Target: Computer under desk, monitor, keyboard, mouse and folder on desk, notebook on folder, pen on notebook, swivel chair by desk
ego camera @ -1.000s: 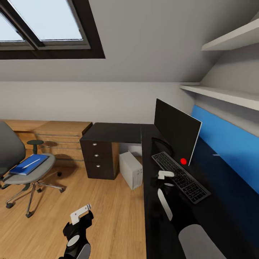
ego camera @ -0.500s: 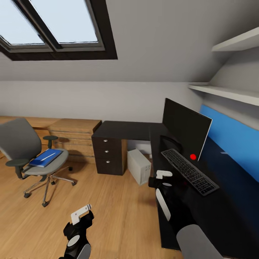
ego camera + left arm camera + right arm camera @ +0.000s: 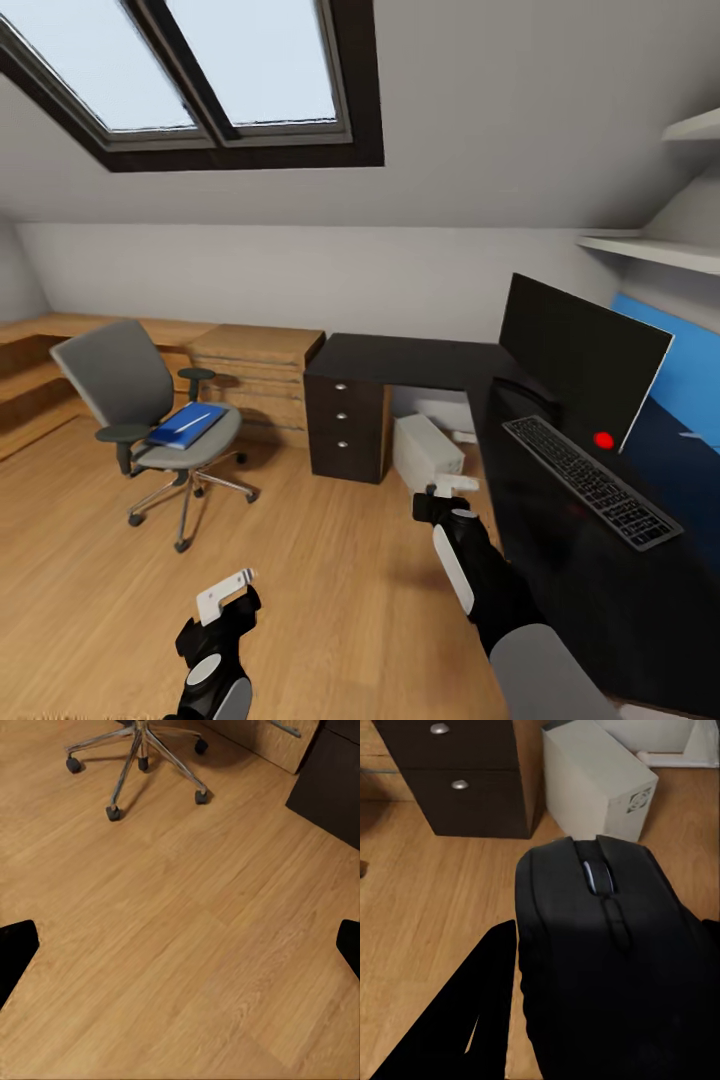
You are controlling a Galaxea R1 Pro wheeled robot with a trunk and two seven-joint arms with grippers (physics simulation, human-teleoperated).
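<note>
**Mouse in transit; view swung away from the desk**

The long black L-shaped desk [image 3: 420, 362] carries the wide black flat-screen monitor [image 3: 580, 355] toward its right end, with the slim dark-keyed keyboard [image 3: 592, 482] lying just in front of it, near the front edge. The light-grey box-shaped computer tower [image 3: 427, 452] stands on the floor under the desk, beside the drawer unit. The grey upholstered swivel chair [image 3: 130, 390] stands well apart from the desk on the wooden floor [image 3: 180, 945]; the flat bright-blue folder [image 3: 186, 425] lies on its seat with a thin white pen [image 3: 193, 420] on top.

Over the last second the whole head view has panned left: chair and folder now sit nearer centre frame, the desk further right. This is camera motion, not object motion.

The right gripper [image 3: 445, 497] holds the small dark rounded mouse [image 3: 607, 960] between its fingers, off the desk's front edge. The left gripper [image 3: 180, 945] is spread wide and empty over the floor.

Judgement: the mouse still needs placing beside the keyboard.
</note>
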